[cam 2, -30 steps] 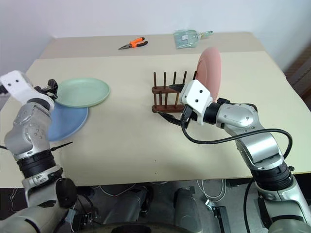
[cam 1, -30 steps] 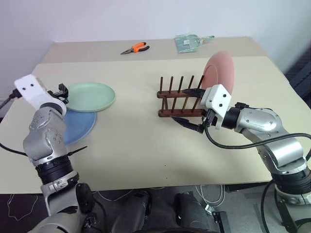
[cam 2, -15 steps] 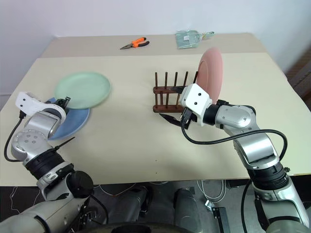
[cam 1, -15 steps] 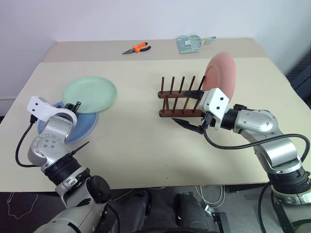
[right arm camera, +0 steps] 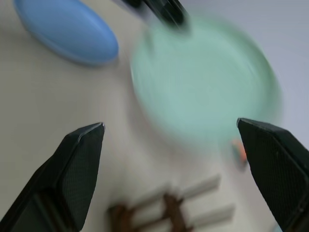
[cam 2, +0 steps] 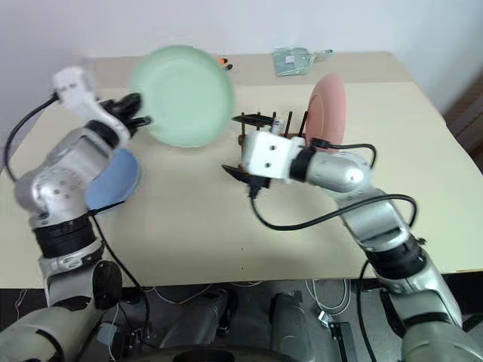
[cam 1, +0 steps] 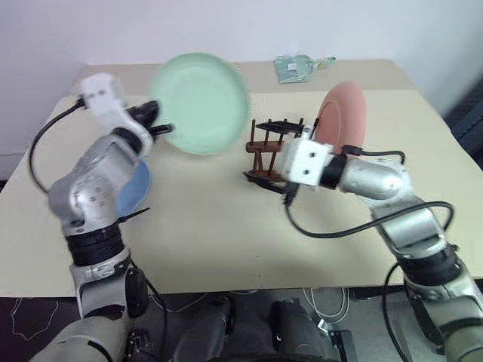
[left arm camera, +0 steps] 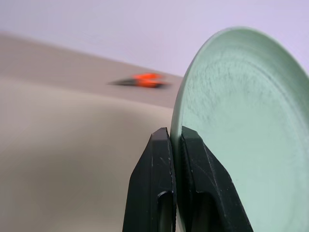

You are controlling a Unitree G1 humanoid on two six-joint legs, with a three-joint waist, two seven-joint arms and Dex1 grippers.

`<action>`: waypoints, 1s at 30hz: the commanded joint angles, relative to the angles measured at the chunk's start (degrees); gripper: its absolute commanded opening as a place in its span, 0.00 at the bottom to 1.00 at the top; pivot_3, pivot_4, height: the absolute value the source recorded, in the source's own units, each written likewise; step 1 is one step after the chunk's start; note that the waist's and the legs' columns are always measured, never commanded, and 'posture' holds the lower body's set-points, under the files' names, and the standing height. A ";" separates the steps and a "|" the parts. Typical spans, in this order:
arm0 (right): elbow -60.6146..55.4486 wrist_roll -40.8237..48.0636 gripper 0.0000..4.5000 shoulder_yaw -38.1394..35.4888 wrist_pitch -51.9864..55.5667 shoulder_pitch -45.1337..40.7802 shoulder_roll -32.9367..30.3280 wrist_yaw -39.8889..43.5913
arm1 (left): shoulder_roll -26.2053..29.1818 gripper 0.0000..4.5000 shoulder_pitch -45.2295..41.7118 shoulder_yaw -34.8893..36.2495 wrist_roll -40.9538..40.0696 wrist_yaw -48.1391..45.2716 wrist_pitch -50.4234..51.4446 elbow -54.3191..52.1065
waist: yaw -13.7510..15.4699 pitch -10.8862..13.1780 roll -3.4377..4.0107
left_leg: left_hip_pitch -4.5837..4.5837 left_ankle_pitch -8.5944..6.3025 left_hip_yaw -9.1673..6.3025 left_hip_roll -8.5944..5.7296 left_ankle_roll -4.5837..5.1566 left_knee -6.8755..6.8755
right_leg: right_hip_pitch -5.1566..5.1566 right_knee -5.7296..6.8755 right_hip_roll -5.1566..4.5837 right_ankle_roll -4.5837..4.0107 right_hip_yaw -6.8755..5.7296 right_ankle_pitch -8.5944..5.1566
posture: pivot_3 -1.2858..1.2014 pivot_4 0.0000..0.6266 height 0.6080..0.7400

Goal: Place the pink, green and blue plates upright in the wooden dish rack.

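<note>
Above table (cam 1: 226, 226), left gripper (left arm camera: 175, 145) pinches green plate (cam 1: 200, 102).

Green plate (cam 1: 200, 102): pale mint, faintly speckled. Blue plate (cam 2: 113, 181): light blue. Pink plate (cam 1: 343, 117): salmon pink. Wooden dish rack (cam 1: 268, 154): dark brown. Pliers (left arm camera: 145, 79): orange handles. Surface (cam 1: 219, 234): plain beige. Hand fingers (left arm camera: 159, 193): black.

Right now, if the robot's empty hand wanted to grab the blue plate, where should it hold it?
Probably by the rim. The blue plate lies flat on the table, partly hidden behind the left arm, so a finger would likely need to slip under its thin raised edge, the other pressing on top. The near, uncovered edge looks easiest, coming in low from the side.
</note>
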 commanded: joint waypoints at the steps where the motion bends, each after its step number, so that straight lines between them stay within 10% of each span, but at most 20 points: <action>1: 6.48 -10.64 1.00 2.67 -8.27 -2.27 -0.60 -3.31 | 0.58 0.01 -3.16 -2.77 0.70 -0.72 1.25 -2.79 | -0.04 0.00 0.00 | 0.00 0.01 0.01 0.00 0.00 -0.01 | -0.02 0.00 0.00 0.00 0.02 0.00 | 0.52 0.24 0.84; 6: 12.63 -18.81 0.88 3.75 -12.69 -3.16 0.05 -5.85 | -1.30 0.00 -5.66 -2.95 -1.25 -0.49 3.39 -3.64 | -0.35 0.01 0.00 | -0.01 0.09 0.00 0.04 -0.11 -0.13 | -0.16 0.11 0.05 0.00 0.06 0.00 | 0.52 0.24 0.84; 14: 15.29 -26.41 0.02 1.59 -14.65 -2.70 0.27 -10.04 | -2.90 0.00 -5.16 0.00 -4.80 -1.02 6.71 -4.63 | -1.30 0.00 0.00 | 0.00 0.12 -0.01 0.04 -0.15 -0.11 | -0.16 0.17 0.07 -0.02 0.07 0.01 | 0.52 0.24 0.84; 16: 15.30 -27.26 0.01 1.14 -15.02 -2.54 0.45 -10.61 | -3.06 0.00 -4.81 0.45 -5.19 -1.86 6.48 -4.82 | -1.37 0.01 0.00 | 0.00 0.12 -0.02 0.04 -0.16 -0.10 | -0.16 0.18 0.08 -0.02 0.07 0.01 | 0.52 0.24 0.84; 22: 13.08 -22.09 0.00 -3.16 -15.62 0.12 2.24 -11.72 | 2.09 0.55 -4.58 -0.91 8.04 -1.90 -9.50 -0.40 | -1.51 0.01 0.00 | 0.00 0.13 -0.02 0.04 -0.18 -0.10 | -0.15 0.18 0.08 -0.03 0.07 0.01 | 0.52 0.24 0.84; 30: -2.05 13.94 0.00 -20.88 4.83 9.46 14.33 -7.60 | 11.80 0.55 11.36 -9.20 21.64 -15.13 -30.87 4.80 | -1.45 -0.01 0.06 | 0.19 0.15 -0.01 0.06 -0.20 -0.28 | -0.06 0.14 0.14 -0.08 0.21 0.04 | 0.52 0.24 0.84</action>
